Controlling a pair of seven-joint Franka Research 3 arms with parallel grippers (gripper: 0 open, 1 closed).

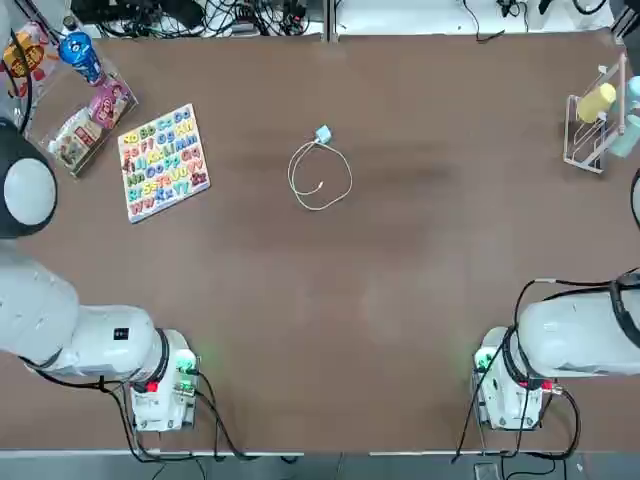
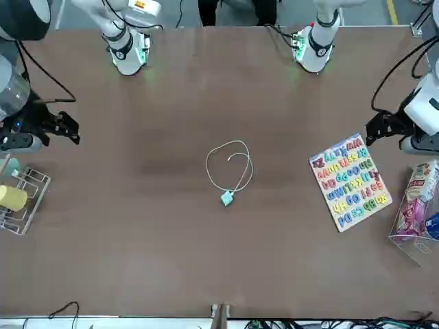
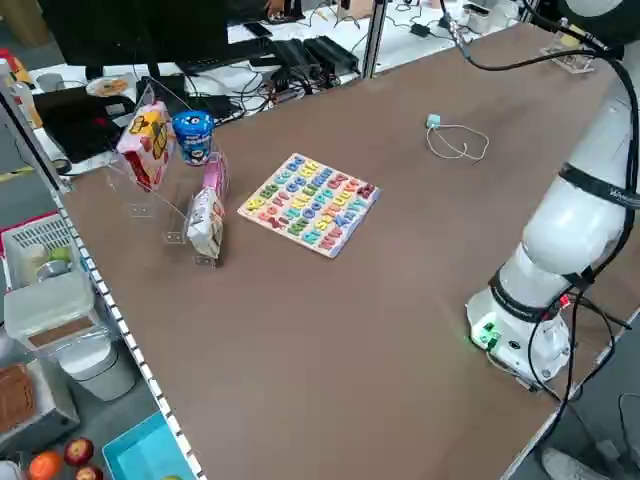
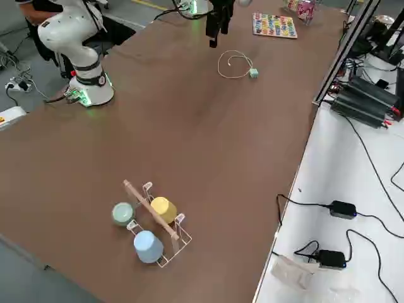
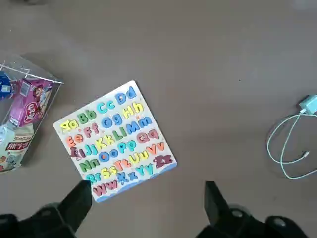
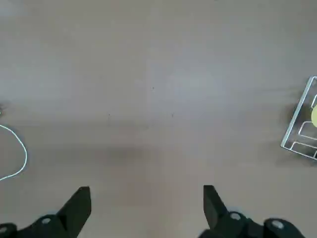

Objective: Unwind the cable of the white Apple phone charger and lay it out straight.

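— Cable (image 1: 320,178) placement?
— It is lying coiled in a loop mid-table, joined to the white Apple phone charger (image 1: 323,134) at the loop's far side.
— Grippers?
— Both are hanging high with fingers spread, holding nothing — left gripper (image 5: 144,208) above the alphabet puzzle board (image 5: 115,140), right gripper (image 6: 146,210) over bare table (image 6: 158,74).

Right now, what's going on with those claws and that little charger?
Both claws open, raised, holding nothing. Thin white cable looped beside pale-blue cube plug, mid-table, untouched. Nothing in the way.
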